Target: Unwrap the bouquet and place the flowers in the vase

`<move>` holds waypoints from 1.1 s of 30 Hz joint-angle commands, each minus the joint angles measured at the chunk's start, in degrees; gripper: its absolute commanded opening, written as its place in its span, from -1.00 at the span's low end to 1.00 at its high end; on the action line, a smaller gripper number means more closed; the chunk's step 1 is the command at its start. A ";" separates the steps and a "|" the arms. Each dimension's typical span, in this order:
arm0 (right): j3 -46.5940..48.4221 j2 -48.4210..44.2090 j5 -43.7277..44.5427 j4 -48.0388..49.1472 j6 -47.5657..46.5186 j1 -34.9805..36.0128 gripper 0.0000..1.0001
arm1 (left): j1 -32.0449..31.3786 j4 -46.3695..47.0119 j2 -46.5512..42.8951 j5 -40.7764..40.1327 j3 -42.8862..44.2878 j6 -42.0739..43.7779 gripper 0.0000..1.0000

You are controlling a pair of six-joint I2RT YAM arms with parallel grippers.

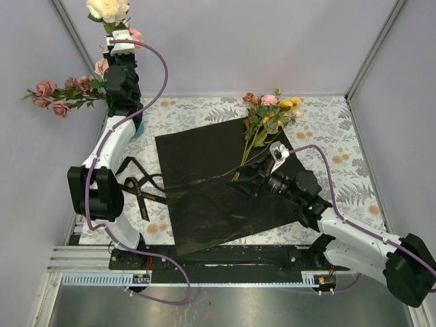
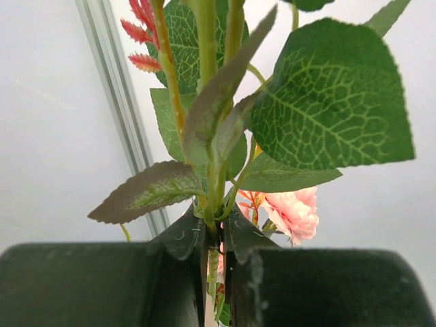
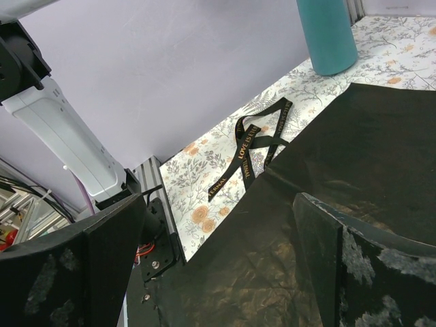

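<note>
Unwrapping looks done: black paper lies flat and the ribbon is off at its 9 o'clock. Left gripper is clamped on the held flowers, raised at the table's 11 o'clock near the vase, stems already in it. Loose flowers lie at the paper's 1 o'clock. Right gripper is spread wide and empty, well above the paper. Roughly halfway, with only the loose bunch left to place.

Black paper centre, ribbon left, flowers beyond.
</note>
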 commanded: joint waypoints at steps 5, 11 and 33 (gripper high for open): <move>0.33 -1.28 2.01 1.15 -1.79 0.23 0.99 | 0.80 -0.14 0.41 -3.10 -1.93 -3.31 -1.00; -0.02 -2.07 2.27 0.45 -2.05 0.23 0.99 | 1.06 -3.66 1.73 -5.04 -3.87 -5.16 -0.80; 6.13 -6.91 17.38 -20.72 6.55 0.23 0.99 | 1.33 -41.17 -15.92 10.84 -8.70 -22.28 0.98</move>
